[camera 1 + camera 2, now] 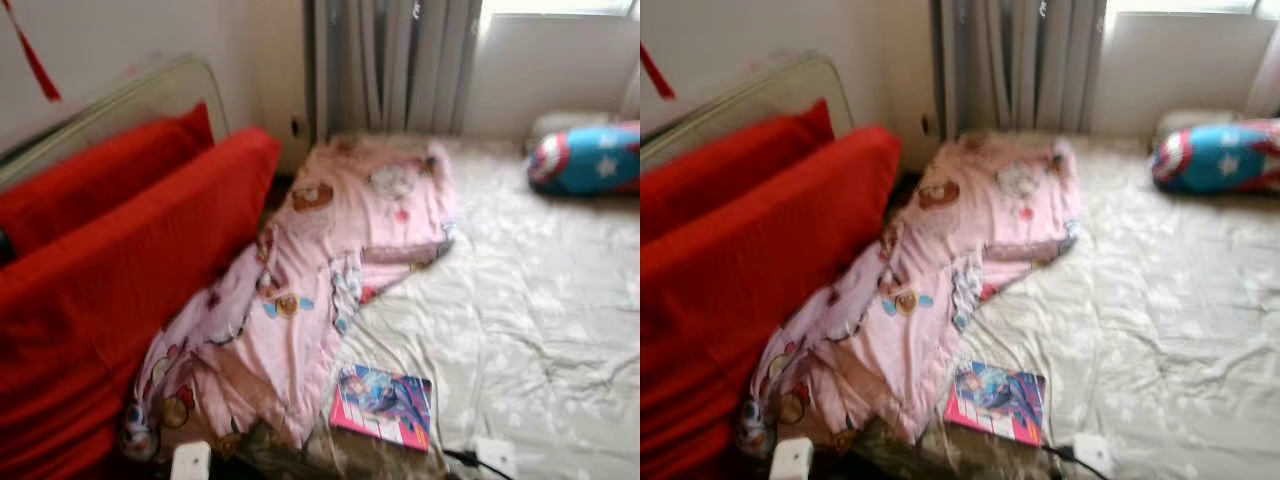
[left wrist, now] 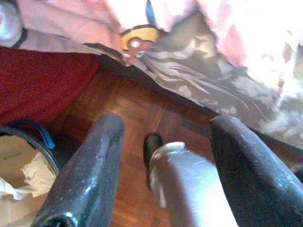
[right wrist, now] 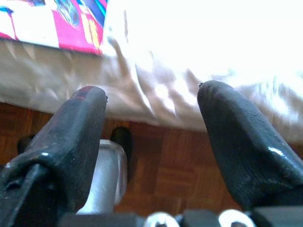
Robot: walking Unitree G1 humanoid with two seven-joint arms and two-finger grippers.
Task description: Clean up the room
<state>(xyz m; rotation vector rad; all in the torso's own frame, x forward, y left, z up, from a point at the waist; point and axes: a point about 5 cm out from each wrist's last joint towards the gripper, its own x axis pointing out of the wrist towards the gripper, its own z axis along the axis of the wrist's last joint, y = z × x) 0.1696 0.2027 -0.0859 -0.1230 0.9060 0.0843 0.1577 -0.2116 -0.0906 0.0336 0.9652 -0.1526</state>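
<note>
A crumpled pink cartoon-print blanket (image 1: 320, 270) lies across the left side of the bed, spilling over its front corner. A pink and blue book (image 1: 383, 405) rests flat on the cream sheet (image 1: 540, 310) near the bed's front edge. It also shows in the right wrist view as the book (image 3: 57, 23). A blue, red and white star pillow (image 1: 590, 158) lies at the far right of the bed. My left gripper (image 2: 165, 125) hangs open over the wooden floor beside the bed. My right gripper (image 3: 151, 94) hangs open in front of the bed's edge, below the book.
Red cushions (image 1: 110, 260) stand along the left. White parts of my arms, one with a black cable (image 1: 497, 455), show by the bed's front edge. A bin holding paper (image 2: 23, 175) stands on the parquet floor (image 2: 137, 113). Grey curtains (image 1: 390, 65) hang behind.
</note>
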